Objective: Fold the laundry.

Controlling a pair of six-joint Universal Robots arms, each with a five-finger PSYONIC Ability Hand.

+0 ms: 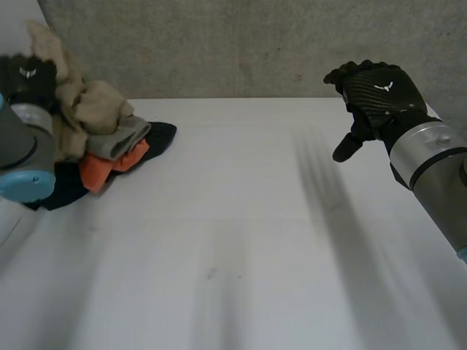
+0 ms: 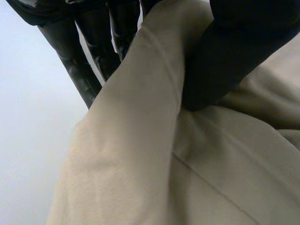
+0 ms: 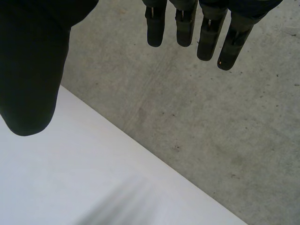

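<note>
A pile of laundry lies at the table's far left. On top is a beige cloth (image 1: 91,109), over a grey garment (image 1: 120,138), an orange one (image 1: 102,169) and a black one (image 1: 159,137). My left hand (image 1: 28,73) is raised above the pile's left side. In the left wrist view the beige cloth (image 2: 140,140) is pinched between that hand's (image 2: 234,47) thumb and its fingers (image 2: 79,61). My right hand (image 1: 376,91) hovers over the table's far right, away from the pile, with straight fingers (image 3: 185,28) and nothing in it.
The white table (image 1: 255,219) stretches bare from the pile to the right hand. Behind its far edge stands a grey concrete wall (image 1: 255,44). The left arm's grey joint (image 1: 25,153) sits in front of the pile's left side.
</note>
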